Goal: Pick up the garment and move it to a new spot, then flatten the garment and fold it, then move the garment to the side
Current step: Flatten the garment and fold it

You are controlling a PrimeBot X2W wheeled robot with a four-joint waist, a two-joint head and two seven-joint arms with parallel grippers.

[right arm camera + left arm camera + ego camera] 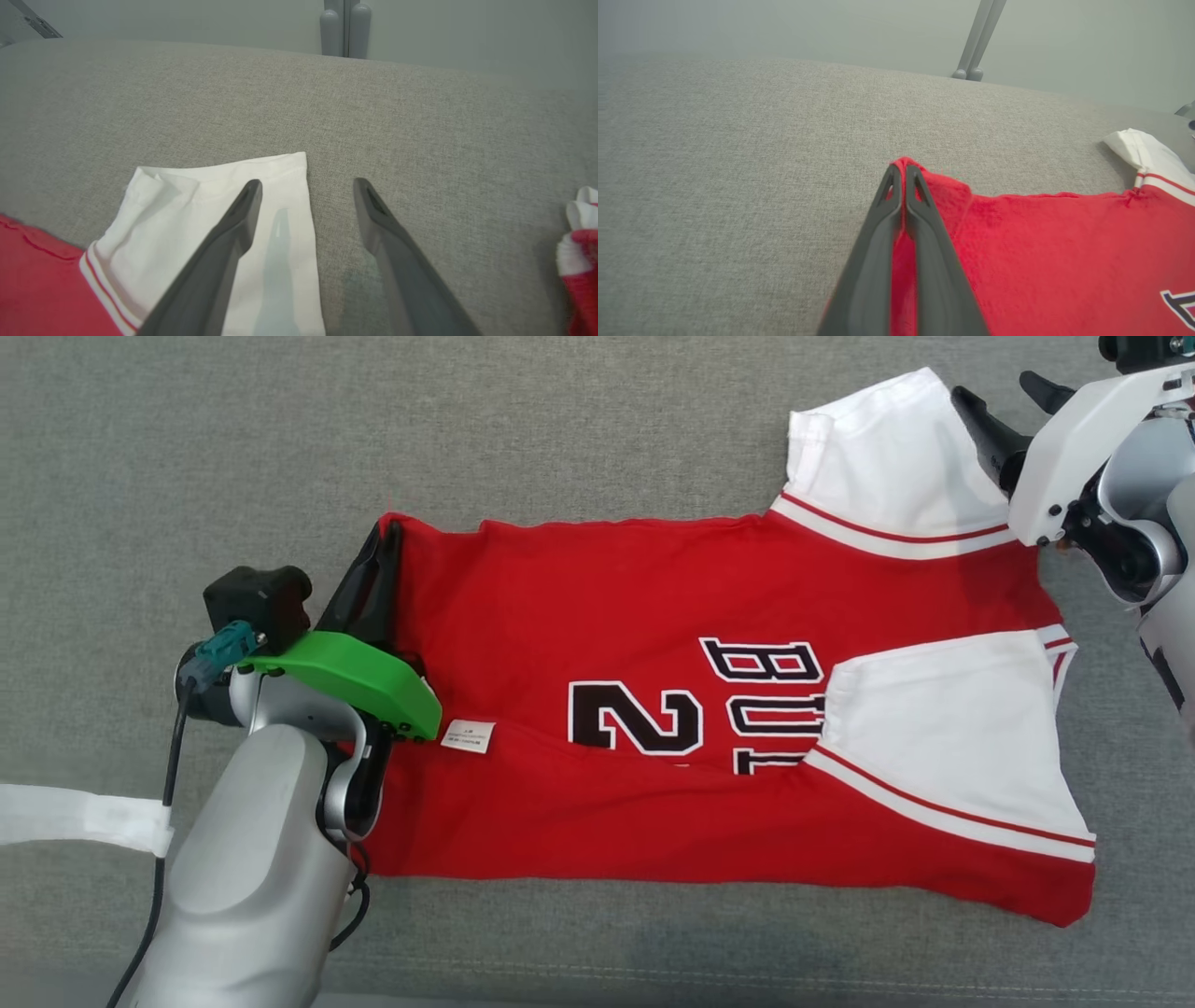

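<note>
A folded sleeve [943, 728] hides part of the lettering [758, 665] on the garment [579, 607], and the label [469, 736] is too small to read.

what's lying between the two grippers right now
Just the shirt itself: its red body stretches from the left gripper, shut on its corner, to the white sleeve beside the open right gripper. The head view shows it.

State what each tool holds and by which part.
Left tool grips the jersey by a hem corner; right tool, open, holds nothing.
</note>
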